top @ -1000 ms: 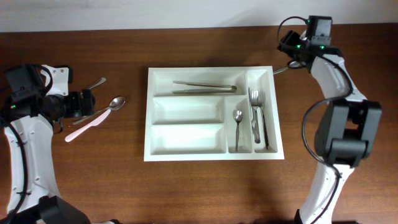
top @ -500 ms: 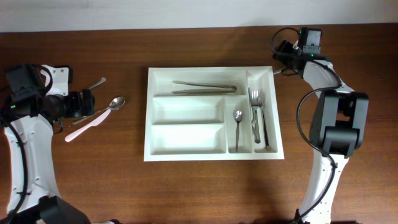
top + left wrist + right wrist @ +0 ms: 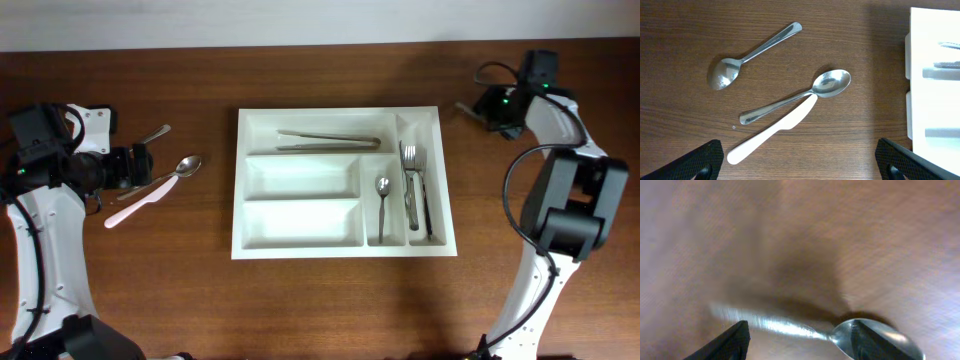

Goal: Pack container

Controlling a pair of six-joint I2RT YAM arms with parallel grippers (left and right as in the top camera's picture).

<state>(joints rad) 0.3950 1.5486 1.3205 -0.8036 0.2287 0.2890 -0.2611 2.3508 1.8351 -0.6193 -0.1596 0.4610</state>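
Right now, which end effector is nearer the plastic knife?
Left. Its end effector is just beside the knife; the right one, coming down over a spoon, is far across the table past the tray.

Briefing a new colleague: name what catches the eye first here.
The big white container sits mid-table, tongs, forks and a spoon already in it. Left of it, two spoons and a white knife lie loose by the left gripper; a blurred spoon shows at the right gripper.
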